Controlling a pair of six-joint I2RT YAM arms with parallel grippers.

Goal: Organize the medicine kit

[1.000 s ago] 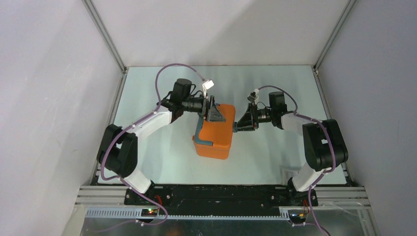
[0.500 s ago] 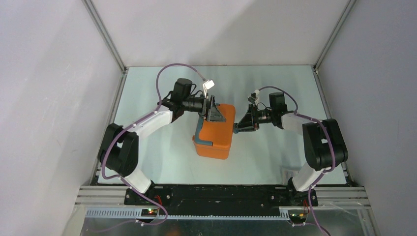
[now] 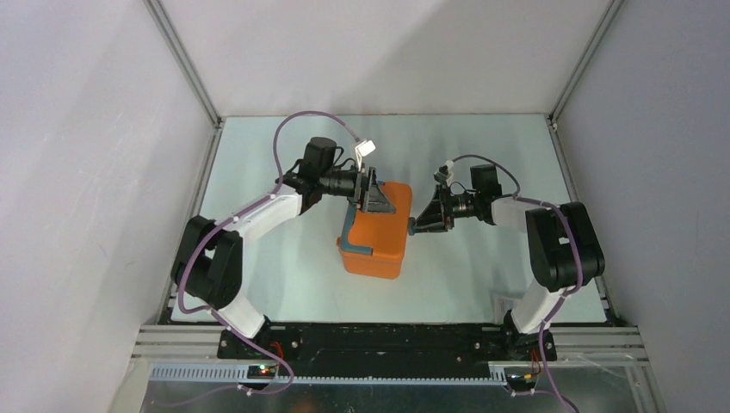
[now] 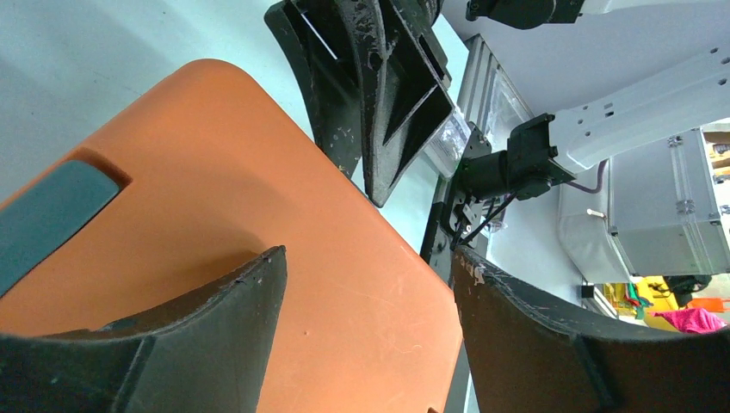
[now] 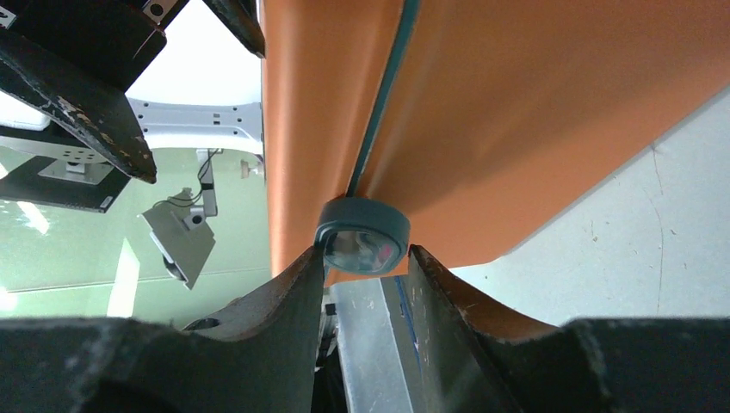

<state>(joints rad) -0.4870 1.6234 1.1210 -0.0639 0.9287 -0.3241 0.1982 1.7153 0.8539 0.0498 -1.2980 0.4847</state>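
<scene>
The orange medicine kit (image 3: 379, 239) lies shut in the middle of the table, a teal strip (image 3: 348, 237) along its left side. My left gripper (image 3: 376, 200) rests on the far end of the lid, open; in the left wrist view (image 4: 366, 258) one finger lies over the orange lid (image 4: 258, 215) and the other hangs past its edge. My right gripper (image 3: 415, 225) is at the kit's right side. Its two fingertips touch both sides of the round teal latch (image 5: 362, 235) on the seam of the kit (image 5: 516, 103).
The pale green table (image 3: 284, 284) is walled on the left, right and back, with metal rails along its edges. A small white tag (image 3: 501, 301) lies near the front right corner. Both arm bases stand at the near edge.
The right gripper's fingers have closed in on the teal latch, and its wrist has shifted slightly left. The left gripper has stayed on the lid.
</scene>
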